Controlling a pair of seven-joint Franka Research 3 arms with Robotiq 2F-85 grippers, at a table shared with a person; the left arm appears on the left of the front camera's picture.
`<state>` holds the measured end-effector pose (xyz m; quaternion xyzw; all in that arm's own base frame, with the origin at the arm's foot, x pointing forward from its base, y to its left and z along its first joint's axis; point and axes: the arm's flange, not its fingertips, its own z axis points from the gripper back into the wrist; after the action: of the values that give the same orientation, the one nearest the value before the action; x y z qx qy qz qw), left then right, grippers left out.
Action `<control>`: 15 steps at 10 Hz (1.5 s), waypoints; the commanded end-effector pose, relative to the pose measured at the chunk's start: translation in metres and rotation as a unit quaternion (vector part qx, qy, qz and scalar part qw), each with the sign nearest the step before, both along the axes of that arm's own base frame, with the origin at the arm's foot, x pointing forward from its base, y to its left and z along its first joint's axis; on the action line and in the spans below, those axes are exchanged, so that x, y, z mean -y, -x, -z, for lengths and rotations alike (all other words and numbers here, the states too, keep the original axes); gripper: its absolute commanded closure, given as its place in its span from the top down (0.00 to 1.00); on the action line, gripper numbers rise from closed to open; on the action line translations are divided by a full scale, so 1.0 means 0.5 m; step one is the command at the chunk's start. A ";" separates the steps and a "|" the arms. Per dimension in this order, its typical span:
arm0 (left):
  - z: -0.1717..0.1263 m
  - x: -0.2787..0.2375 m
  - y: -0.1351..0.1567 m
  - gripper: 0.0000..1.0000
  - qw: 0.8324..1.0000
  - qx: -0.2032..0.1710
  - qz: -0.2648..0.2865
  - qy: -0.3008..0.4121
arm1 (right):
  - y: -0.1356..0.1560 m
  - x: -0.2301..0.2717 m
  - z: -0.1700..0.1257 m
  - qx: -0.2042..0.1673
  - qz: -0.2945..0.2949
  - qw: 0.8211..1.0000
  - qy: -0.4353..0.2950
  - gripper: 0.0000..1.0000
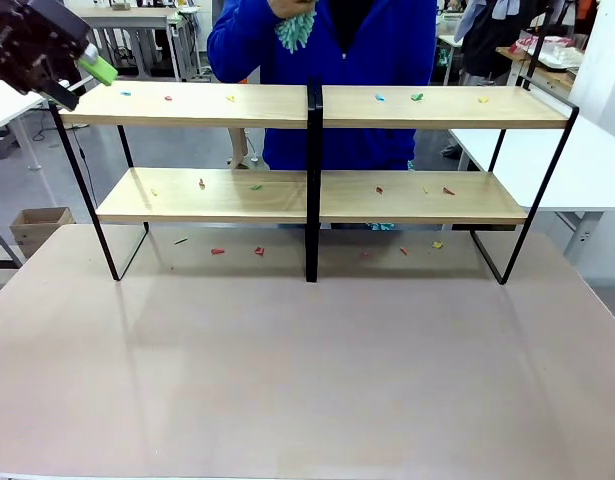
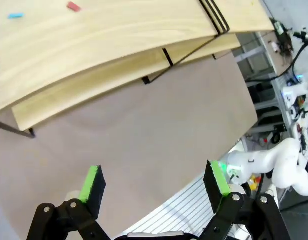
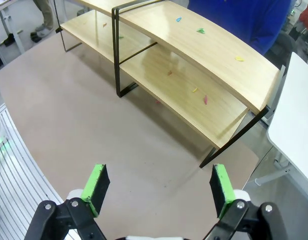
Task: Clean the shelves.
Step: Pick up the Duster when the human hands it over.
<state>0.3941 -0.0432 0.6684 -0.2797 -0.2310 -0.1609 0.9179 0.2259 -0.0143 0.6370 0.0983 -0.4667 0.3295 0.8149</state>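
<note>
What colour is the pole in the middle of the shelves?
Black. The pole shows best in the front view.

Open tabletop before the shelves
The table (image 1: 307, 380) lay bare in front of the shelves (image 1: 217, 195); the central post (image 1: 313, 200) split each tier, and a person (image 1: 367, 60) stood close behind.

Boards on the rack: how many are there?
4. Top-left board, top-right board, lower-left board and lower-right board, two on each side of the black post. None looks hidden.
</note>
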 end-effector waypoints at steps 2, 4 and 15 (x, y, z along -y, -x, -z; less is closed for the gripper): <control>-0.019 -0.060 0.014 1.00 0.998 0.047 -0.033 0.038 | 0.002 0.002 -0.001 0.001 -0.002 1.000 -0.001 1.00; -0.051 -0.072 0.019 1.00 0.994 0.087 -0.041 0.043 | 0.001 0.000 -0.004 0.003 0.006 1.000 -0.010 1.00; -0.127 -0.095 0.098 1.00 0.986 0.164 0.013 0.002 | -0.009 0.010 -0.007 0.000 0.018 0.999 -0.026 1.00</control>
<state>0.3568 -0.0004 0.7337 -0.2643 -0.3715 -0.1969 0.8680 0.2299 -0.0184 0.6400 0.1018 -0.4713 0.3134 0.8181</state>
